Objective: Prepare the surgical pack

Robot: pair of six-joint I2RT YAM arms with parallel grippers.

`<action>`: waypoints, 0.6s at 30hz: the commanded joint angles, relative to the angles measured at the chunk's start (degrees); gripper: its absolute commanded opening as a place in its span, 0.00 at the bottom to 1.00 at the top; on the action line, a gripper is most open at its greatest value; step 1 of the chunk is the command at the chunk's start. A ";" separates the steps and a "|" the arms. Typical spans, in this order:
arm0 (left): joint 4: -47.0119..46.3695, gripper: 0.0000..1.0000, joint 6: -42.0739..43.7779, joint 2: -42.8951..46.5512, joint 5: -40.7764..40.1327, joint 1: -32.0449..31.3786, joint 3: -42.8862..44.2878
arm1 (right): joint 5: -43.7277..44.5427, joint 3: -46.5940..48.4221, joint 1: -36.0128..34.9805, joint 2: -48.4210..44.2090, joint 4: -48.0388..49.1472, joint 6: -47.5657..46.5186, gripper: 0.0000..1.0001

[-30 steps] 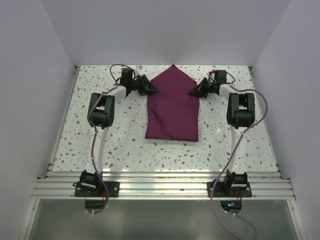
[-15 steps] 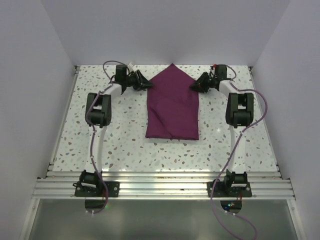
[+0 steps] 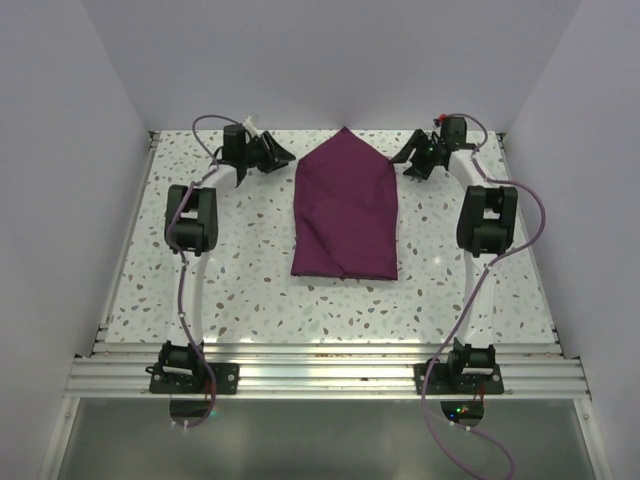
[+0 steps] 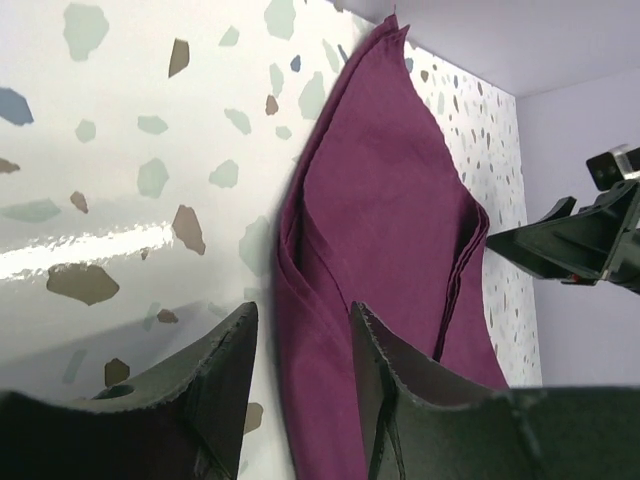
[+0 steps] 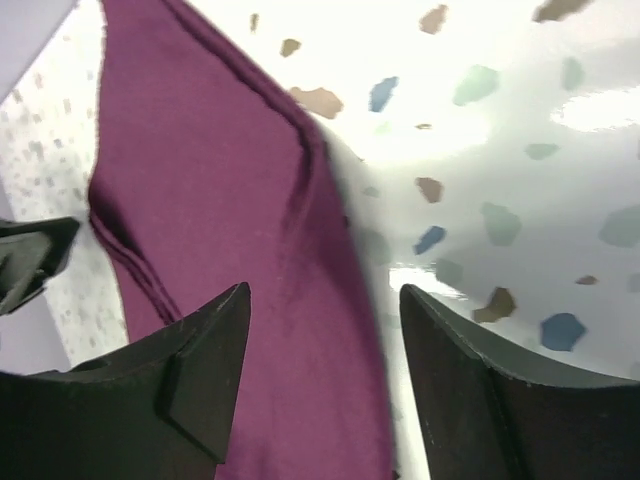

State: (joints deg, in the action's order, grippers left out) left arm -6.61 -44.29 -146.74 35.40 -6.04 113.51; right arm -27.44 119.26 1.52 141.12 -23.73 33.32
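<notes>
Top view: pack (image 3: 343, 215) lies flat on table (image 3: 250, 280), centre of frame, a little above the middle. It is folded, with a straight lower edge and parallel sides. The upper end tapers to a point near the table's far edge. Creases run down its left half.

Left gripper (image 3: 277, 155): upper left of the taper, tips pointing right toward the cloth, with bare table between tips and cloth. Jaws parted moderately, nothing in them. Left wrist view: both fingers (image 4: 215, 370) at bottom of frame. The pack's layered left edge shows beyond the gap, untouched.

Right gripper (image 3: 412, 162): upper right of the taper, mirrored, tips pointing left, one reaching the cloth's edge. Jaws wide, empty. Right wrist view: the pack's folded edge fills the left, speckled table on the right. The left gripper's tip shows at the left edge.
</notes>
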 commanded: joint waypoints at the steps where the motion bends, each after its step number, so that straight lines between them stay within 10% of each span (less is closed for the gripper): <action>1: -2.35 0.47 0.79 -1.35 -1.21 -0.37 3.73 | 3.53 -1.31 -0.02 -2.78 0.26 -0.89 0.66; 18: -1.56 0.49 0.00 -8.03 -0.86 -3.80 8.74 | -1.12 4.40 -2.66 7.77 0.96 -3.09 0.61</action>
State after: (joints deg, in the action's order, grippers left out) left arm -7.97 -44.18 -152.14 34.68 -9.47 119.46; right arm -28.99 123.02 0.67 145.93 -21.61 31.46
